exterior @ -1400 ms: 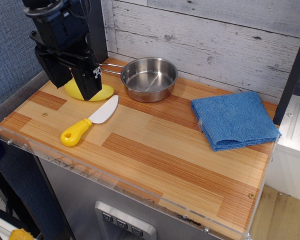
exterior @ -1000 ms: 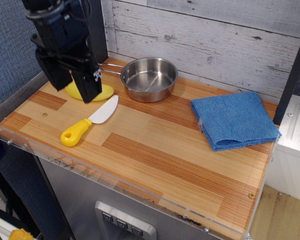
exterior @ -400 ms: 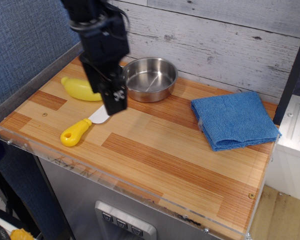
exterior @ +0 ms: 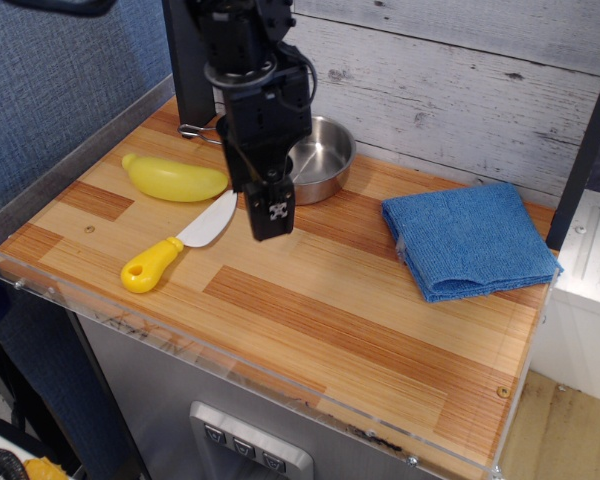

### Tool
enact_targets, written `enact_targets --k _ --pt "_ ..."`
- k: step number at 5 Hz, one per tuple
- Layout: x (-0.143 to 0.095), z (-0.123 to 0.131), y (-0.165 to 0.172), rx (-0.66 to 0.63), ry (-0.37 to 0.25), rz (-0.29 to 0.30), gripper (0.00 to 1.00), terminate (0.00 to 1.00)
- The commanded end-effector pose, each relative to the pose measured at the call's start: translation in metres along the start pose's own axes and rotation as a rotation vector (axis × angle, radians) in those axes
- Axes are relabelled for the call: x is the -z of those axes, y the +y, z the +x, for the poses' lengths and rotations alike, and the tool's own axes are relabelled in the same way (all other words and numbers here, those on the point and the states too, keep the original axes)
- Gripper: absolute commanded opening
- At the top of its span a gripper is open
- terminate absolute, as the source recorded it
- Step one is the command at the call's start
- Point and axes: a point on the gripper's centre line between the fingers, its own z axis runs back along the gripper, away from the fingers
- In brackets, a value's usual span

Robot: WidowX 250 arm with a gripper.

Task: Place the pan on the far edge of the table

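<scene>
The claw (exterior: 268, 215) had swung from the left side to hang in front of the pan (exterior: 318, 160) — empty, its spread unclear. The pan stayed at the worktop's (exterior: 310, 320) far edge — likely next.

I see a rectangular wooden table (exterior: 310, 310) of light and reddish-brown plank strips, with clear acrylic edging along its near side. Four things lie directly on it. A small round shiny steel pan (exterior: 325, 160) sits at the far edge near the whitewashed plank wall, partly hidden from my view. A yellow banana-shaped toy (exterior: 175, 180) lies toward the far left. Just in front of it lies a white-bladed toy knife with a yellow handle (exterior: 175, 245). A folded blue cloth (exterior: 468, 240) rests near the right end.
</scene>
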Motion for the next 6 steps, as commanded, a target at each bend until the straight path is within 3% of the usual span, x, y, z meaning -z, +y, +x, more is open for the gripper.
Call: enact_targets --k 1,3,6 --pt "-0.011 0.030 0.043 -0.037 -0.065 0.110 1.00 0.00" --pt "0.009 0.045 0.062 -0.018 -0.021 0.164 1.00 0.00" --pt "0.046 0.053 0.052 0.033 0.027 0.163 1.00 0.00"
